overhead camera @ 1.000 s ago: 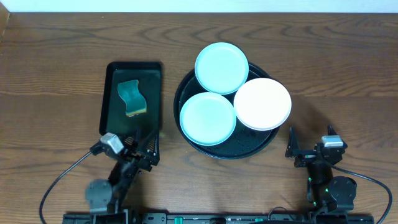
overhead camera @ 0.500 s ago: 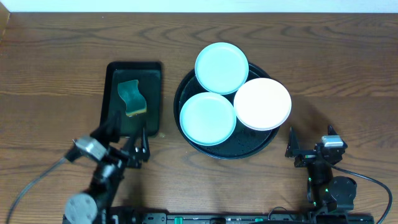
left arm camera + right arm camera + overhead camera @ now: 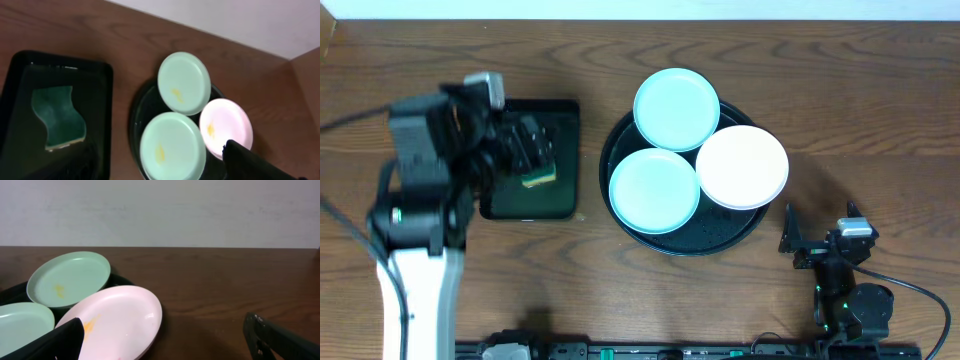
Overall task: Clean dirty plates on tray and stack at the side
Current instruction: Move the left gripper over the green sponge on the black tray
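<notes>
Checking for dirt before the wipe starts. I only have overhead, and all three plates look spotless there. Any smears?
Observer: Yes. The left wrist view shows a yellow smear on each: the far mint plate, the near mint plate and the white plate.
Operator: The left arm covers most of the sponge for me. Has it been grabbed?
Observer: No. In the left wrist view the sponge lies whole in the rectangular tray. The left gripper is open, with nothing between its fingers.
</notes>
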